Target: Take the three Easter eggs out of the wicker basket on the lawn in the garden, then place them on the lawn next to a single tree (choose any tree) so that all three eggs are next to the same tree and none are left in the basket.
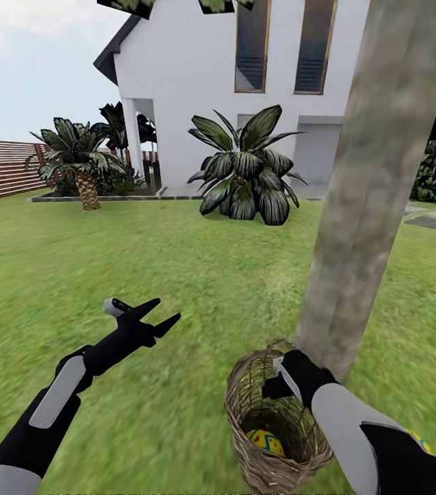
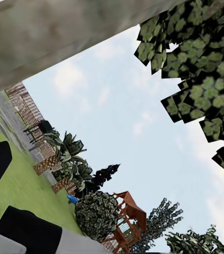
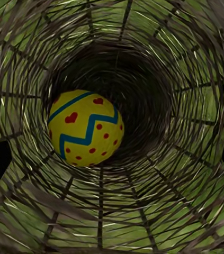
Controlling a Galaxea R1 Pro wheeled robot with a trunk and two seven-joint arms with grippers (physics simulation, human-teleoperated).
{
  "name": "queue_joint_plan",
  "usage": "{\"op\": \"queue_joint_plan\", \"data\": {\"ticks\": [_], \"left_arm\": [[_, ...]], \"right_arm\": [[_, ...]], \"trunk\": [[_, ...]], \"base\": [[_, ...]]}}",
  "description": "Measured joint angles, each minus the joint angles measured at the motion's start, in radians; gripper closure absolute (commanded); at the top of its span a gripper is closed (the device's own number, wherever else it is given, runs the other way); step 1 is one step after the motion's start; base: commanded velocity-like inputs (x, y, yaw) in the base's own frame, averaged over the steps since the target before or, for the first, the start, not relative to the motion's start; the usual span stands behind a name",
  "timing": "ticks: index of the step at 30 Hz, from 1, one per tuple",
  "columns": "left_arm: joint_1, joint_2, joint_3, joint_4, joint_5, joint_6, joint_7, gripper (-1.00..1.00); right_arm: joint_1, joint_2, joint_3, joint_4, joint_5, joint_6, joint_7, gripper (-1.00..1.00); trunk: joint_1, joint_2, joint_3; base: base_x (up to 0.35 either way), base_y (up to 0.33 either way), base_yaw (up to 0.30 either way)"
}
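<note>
Head view: the wicker basket (image 1: 276, 419) stands on the lawn (image 1: 177, 275) right at the foot of the tree (image 1: 376, 172), its far rim close against the trunk. One Easter egg (image 1: 265, 442) lies at the basket's bottom; a second egg (image 1: 419, 440) shows partly on the grass behind the right forearm, outside the basket. The right gripper (image 1: 278, 379) hangs over the basket's mouth, and its jaws are apart. The left gripper (image 1: 155, 316) is held above bare grass well to the left of the basket, jaws spread apart and holding nothing. Open lawn runs unobstructed ahead to the palm (image 1: 245, 172) and the white house (image 1: 245, 82). Left wrist view: the trunk (image 2: 48, 37) crosses one corner, with sky, foliage and a distant fence (image 2: 27, 106) beyond. Right wrist view: the camera looks straight down the woven wall (image 3: 170, 201); the egg (image 3: 85, 128) rests against one side of the floor, the remaining floor dark and bare.
</note>
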Motion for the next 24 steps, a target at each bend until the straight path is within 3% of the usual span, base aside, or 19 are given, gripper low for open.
{"op": "queue_joint_plan", "data": {"ticks": [6, 11, 15, 17, 19, 24], "left_arm": [[0.000, 0.000, 0.000, 0.000, 0.001, 0.000, 0.000, -1.00], [0.000, 0.000, 0.000, 0.000, 0.001, 0.000, 0.000, -1.00], [0.000, -0.001, -0.001, 0.000, 0.000, 0.000, 0.000, -1.00], [0.000, -0.002, -0.002, 0.000, -0.002, 0.000, 0.001, -1.00], [0.000, -0.002, -0.003, 0.000, -0.003, 0.000, 0.003, -1.00], [0.000, -0.002, -0.004, 0.000, -0.003, 0.000, 0.006, -1.00]], "right_arm": [[-0.001, 0.002, 0.006, -0.003, 0.012, 0.001, -0.097, -1.00], [-0.004, -0.004, 0.012, -0.004, 0.014, -0.002, -0.107, -1.00], [-0.005, -0.003, 0.116, -0.008, 0.011, -0.007, -0.075, -1.00], [-0.005, -0.003, 0.181, -0.009, 0.008, -0.009, -0.034, -1.00], [-0.005, -0.005, 0.220, -0.013, 0.009, -0.010, 0.001, -1.00], [-0.005, -0.003, 0.241, -0.026, 0.010, -0.011, 0.020, -1.00]], "trunk": [[0.023, -0.042, -0.019], [0.042, -0.077, -0.034], [0.058, -0.105, -0.047], [0.065, -0.119, -0.053], [0.069, -0.125, -0.060], [0.071, -0.126, -0.080]], "base": [[0.000, 0.000, 0.000], [0.000, 0.000, 0.000], [0.000, 0.000, 0.000], [0.000, 0.000, 0.000], [0.000, 0.000, 0.000], [0.000, 0.000, 0.000]]}}
